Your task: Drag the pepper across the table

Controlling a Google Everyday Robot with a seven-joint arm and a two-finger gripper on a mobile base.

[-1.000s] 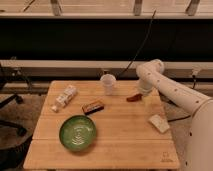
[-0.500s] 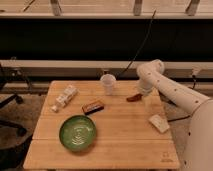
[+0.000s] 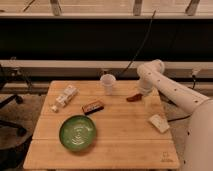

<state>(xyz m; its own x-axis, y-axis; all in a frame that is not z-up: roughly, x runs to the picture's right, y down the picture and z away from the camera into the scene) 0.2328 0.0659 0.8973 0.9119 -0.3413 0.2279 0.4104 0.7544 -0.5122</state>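
Gripper [image 3: 143, 93] position: low over the far right part of the table [image 3: 120, 142], directly at the right end of the pepper [image 3: 133, 98]. Whether it is clenched or released cannot be told. The pepper lies flat on the wood, right of the white cup [image 3: 107, 83]. A brown bar [image 3: 93, 106] lies near the centre, with a green bowl [image 3: 78, 133] in front of it. A white carton [image 3: 65, 96] lies at the left and a pale packet [image 3: 159, 123] at the right edge.

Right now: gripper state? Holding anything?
Gripper: low over the table's far right edge, right beside the pepper; open, closed or holding cannot be told.
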